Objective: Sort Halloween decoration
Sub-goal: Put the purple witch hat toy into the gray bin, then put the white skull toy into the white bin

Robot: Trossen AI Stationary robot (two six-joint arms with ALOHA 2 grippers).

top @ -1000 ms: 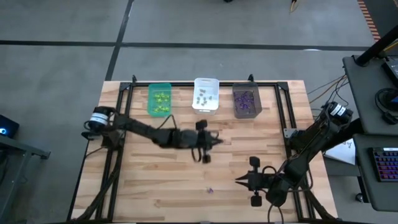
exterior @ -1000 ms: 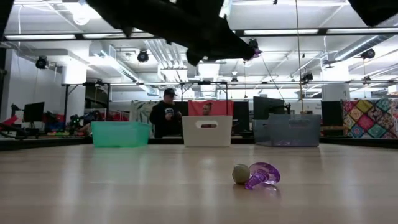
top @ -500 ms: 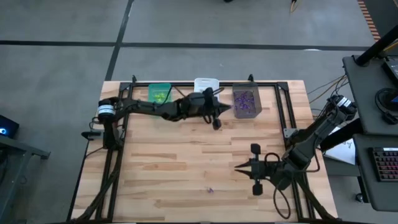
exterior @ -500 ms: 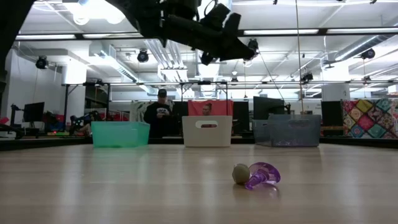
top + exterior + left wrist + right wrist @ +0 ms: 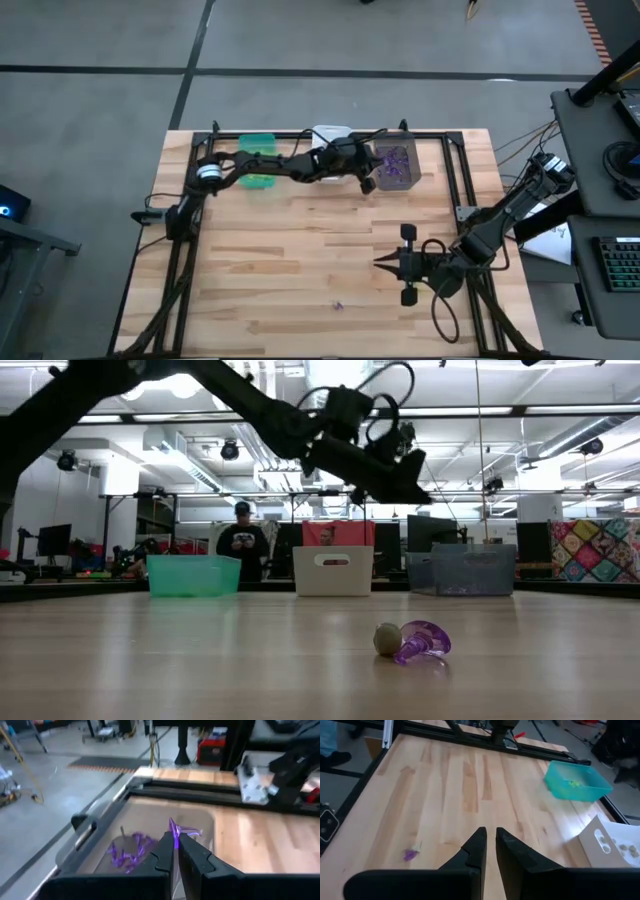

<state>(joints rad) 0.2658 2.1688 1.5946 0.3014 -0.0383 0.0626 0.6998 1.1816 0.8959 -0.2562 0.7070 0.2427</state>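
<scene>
My left gripper (image 5: 175, 844) hangs over the near-left part of the dark grey bin (image 5: 397, 166) at the table's far edge and is shut on a purple spiky trinket (image 5: 174, 828). More purple trinkets (image 5: 128, 854) lie on that bin's floor. A purple trinket with a greyish one beside it (image 5: 338, 306) lies on the bare wood near the table's near edge, and also shows in the low view (image 5: 412, 642). My right gripper (image 5: 384, 265) waits shut, right of and beyond that pair, pointing toward the table's left. My left gripper pinches the purple trinket between its two fingertips (image 5: 165, 845). One spiky end (image 5: 172, 825) sticks out past the tips. The trinket is lifted clear, above the dark grey bin's inside.
A green bin (image 5: 258, 158) with yellow-green trinkets and a white bin (image 5: 330, 133) with greyish ones stand left of the dark grey bin, partly under my left arm. A black frame rail (image 5: 455, 190) runs along the table's sides. People stand beyond the far edge (image 5: 240, 550).
My left arm has swung from the middle of the table toward the far edge and right, carrying the purple trinket to above the dark grey bin, still shut on it. The pair of trinkets near the near edge has stayed put.
</scene>
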